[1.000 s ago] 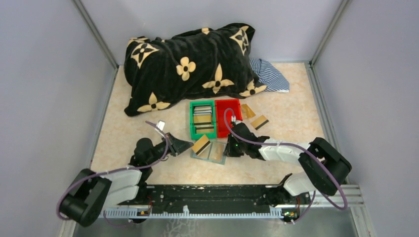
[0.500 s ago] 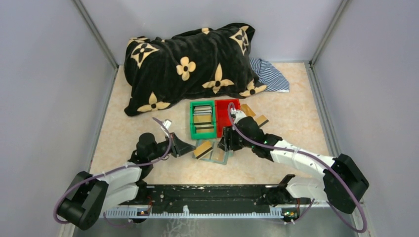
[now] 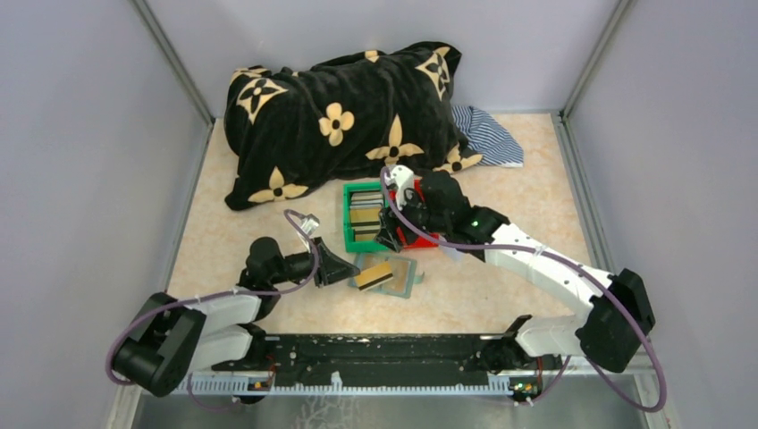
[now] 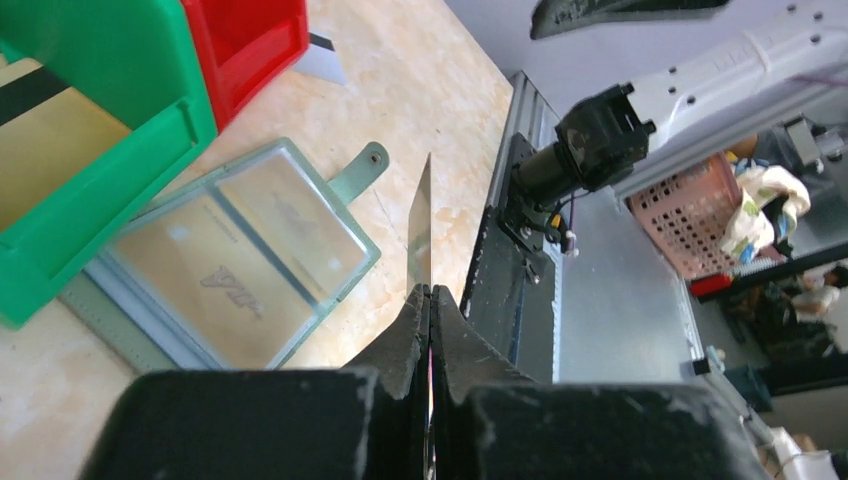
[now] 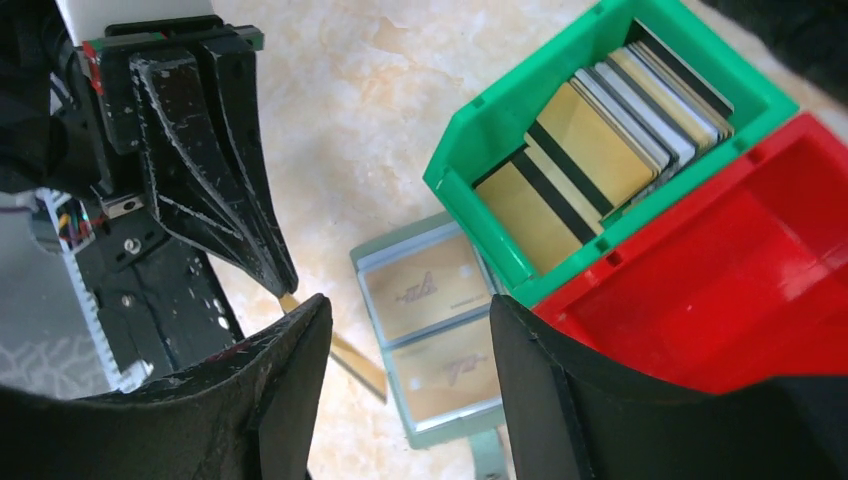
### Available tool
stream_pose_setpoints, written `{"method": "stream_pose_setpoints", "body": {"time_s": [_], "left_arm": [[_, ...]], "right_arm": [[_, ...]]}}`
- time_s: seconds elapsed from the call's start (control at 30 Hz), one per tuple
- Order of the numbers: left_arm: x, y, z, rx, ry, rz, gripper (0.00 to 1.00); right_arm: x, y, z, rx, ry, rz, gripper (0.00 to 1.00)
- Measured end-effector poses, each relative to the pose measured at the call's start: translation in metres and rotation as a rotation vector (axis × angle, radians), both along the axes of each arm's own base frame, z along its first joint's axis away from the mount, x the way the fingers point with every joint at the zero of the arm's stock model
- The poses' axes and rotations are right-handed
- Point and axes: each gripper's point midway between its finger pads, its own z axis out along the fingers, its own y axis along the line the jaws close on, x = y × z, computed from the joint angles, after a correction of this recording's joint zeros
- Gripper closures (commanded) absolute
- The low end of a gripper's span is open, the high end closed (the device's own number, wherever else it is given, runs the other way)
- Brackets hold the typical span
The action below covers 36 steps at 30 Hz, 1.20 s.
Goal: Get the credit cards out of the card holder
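My left gripper [image 4: 430, 297] is pinched shut on one credit card [image 4: 420, 225]. The card is thin, flat and stiff. I hold it by one edge, so it juts out sideways at a slant. It is on the side of the green bin [image 4: 110, 130] that faces my arms. I think I squeeze hard so the smooth plastic cannot slip away.

The card holder [image 4: 240, 265] lies open and flat on the counter [image 3: 536, 206], just in front of the green bin. It is soft and grey-green, with shiny see-through pockets and a small tab with a round snap. Two tan cards show inside the pockets, so there is more to take out. It lies open so cards can slide out. I cannot tell if my card touches it.

The green bin is hard, shiny plastic, shaped like a box with straight walls. More credit cards [image 5: 590, 150] lean in a row inside it, gold with black stripes and some pale ones. The walls hold them together.

My right gripper [image 5: 405, 330] hangs above the front of the green bin. Its black fingers stand wide apart with nothing between them. I think it is ready to reach for another card.

The red bin [image 5: 740, 270] touches the right side of the green bin. It is the same hard plastic box.
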Motion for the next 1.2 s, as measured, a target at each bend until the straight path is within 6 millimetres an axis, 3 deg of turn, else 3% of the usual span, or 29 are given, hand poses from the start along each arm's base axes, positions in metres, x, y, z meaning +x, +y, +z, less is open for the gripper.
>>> {"method": "stream_pose_setpoints", "body": {"time_s": [0.17, 0.33, 0.7, 1.2], "left_arm": [[-0.002, -0.005, -0.003, -0.009, -0.065, -0.069, 1.0], [-0.005, -0.01, -0.003, -0.033, -0.125, -0.14, 1.0], [-0.001, -0.018, 0.017, -0.085, -0.261, -0.209, 1.0], [0.004, -0.019, 0.008, -0.05, -0.271, -0.21, 1.0]], "right_arm": [[0.005, 0.011, 0.009, -0.061, -0.025, 0.1, 0.43], [-0.005, 0.014, -0.003, -0.123, 0.033, 0.198, 0.46], [-0.032, 0.009, -0.032, -0.193, 0.169, 0.314, 0.48], [-0.054, 0.016, -0.048, -0.254, 0.233, 0.408, 0.49]]}}
